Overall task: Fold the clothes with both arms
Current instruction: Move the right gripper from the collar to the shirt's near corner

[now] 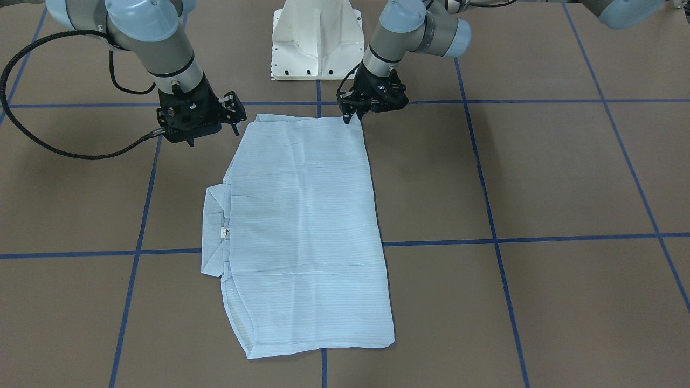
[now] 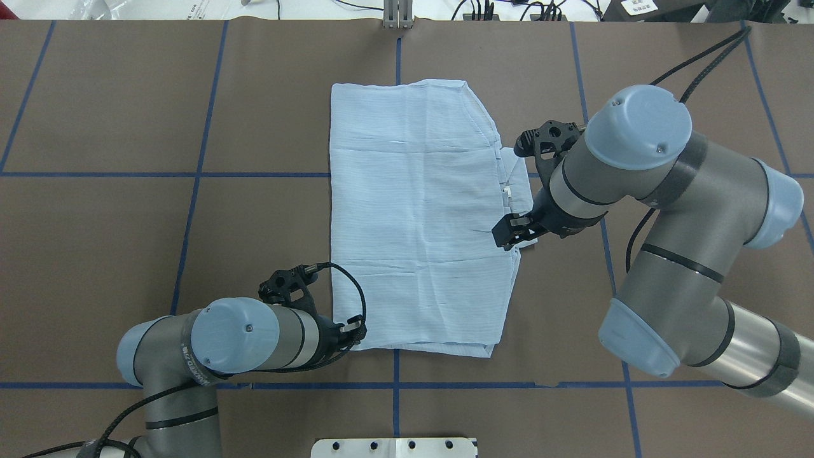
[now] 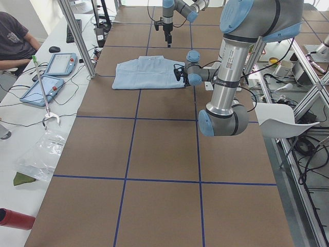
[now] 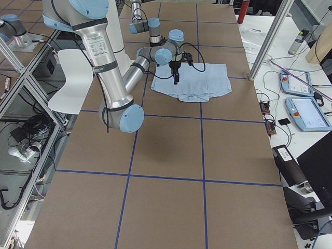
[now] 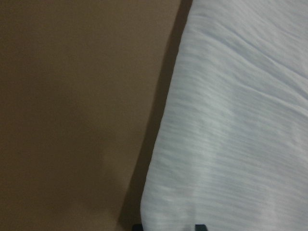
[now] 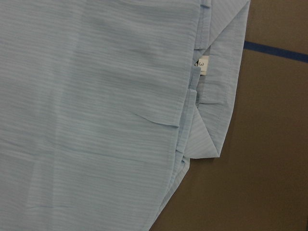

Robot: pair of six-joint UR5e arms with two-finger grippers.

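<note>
Looking from the front, the folded blue shirt (image 1: pixel 307 226) lies flat on the table (image 1: pixel 539 178), left gripper (image 1: pixel 351 117) at its corner on the robot's side, right gripper (image 1: pixel 190 141) raised beside the collar (image 1: pixel 213 226). Left wrist view: two fingertips (image 5: pixel 200 227) flank the shirt's corner; whether they pinch it I cannot tell. Right wrist view: collar only, that gripper's spread cannot be told

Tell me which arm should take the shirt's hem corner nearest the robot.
Left. The left gripper sits at that corner of the shirt; the right gripper hangs over the collar side.
</note>
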